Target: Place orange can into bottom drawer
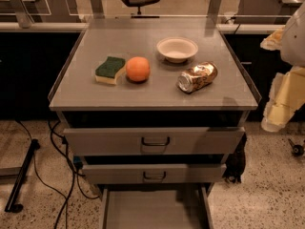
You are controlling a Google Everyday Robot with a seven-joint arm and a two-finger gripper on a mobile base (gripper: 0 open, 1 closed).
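Note:
The orange can [197, 77] lies on its side on the cabinet top [152, 42], at the front right, dented, with its silver end facing the front left. The bottom drawer [152, 211] is pulled out below the two upper drawers, and the part of its flat grey tray that shows holds nothing. My gripper [279, 109] hangs at the right edge of the view, off the cabinet's right side and above the level of its top. It is apart from the can and holds nothing that I can see.
On the cabinet top are also a round orange fruit [137, 69], a green and yellow sponge [110, 70] and a white bowl [177, 49]. The two upper drawers [154, 140] stand slightly out. Black cables [62, 151] trail on the floor at the left.

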